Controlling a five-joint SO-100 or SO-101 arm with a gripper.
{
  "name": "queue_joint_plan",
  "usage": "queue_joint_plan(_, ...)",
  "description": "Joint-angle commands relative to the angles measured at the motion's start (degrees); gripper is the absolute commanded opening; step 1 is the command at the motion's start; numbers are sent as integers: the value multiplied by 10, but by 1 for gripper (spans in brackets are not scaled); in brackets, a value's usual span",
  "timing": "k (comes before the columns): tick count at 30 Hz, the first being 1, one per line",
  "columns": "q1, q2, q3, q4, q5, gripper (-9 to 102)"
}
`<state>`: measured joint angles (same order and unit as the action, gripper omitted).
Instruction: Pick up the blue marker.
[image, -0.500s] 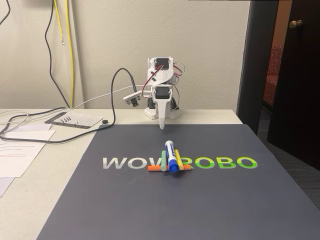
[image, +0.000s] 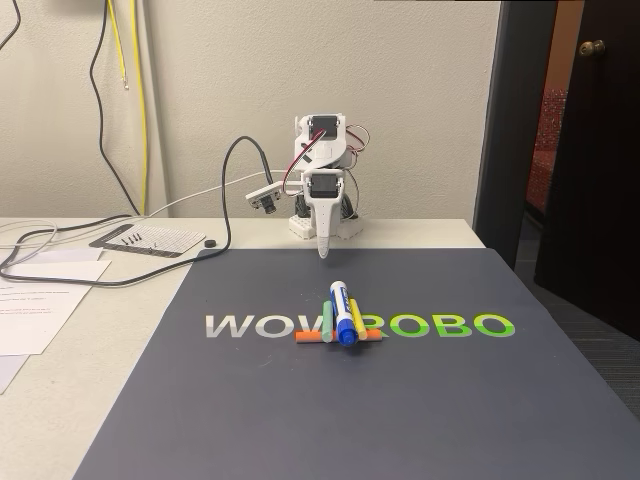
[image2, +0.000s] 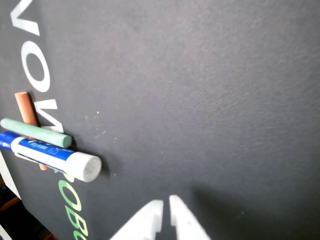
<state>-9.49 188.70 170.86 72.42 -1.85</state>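
Nothing has moved: hand (image2: 166, 207) hovers, fingers together, poised behind blue marker (image: 343, 313) resting across coloured sticks (image: 325, 320).

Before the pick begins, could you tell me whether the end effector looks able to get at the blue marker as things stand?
Probably yes. The end effector hangs above bare mat short of the blue marker, nothing between. The marker lies on top of the sticks: green stick, orange stick.

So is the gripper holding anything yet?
Nothing. The gripper hangs above the mat, tips nearly together, with the marker off to its side, untouched.
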Motion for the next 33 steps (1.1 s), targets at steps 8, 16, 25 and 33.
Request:
queue_joint_plan(8,5,32,-6,2,4,0)
queue_joint_plan(16,6,32,-6,2,3,0)
queue_joint_plan(25,6,32,-6,2,4,0)
queue_joint_plan(33,19,32,-6,2,22,0)
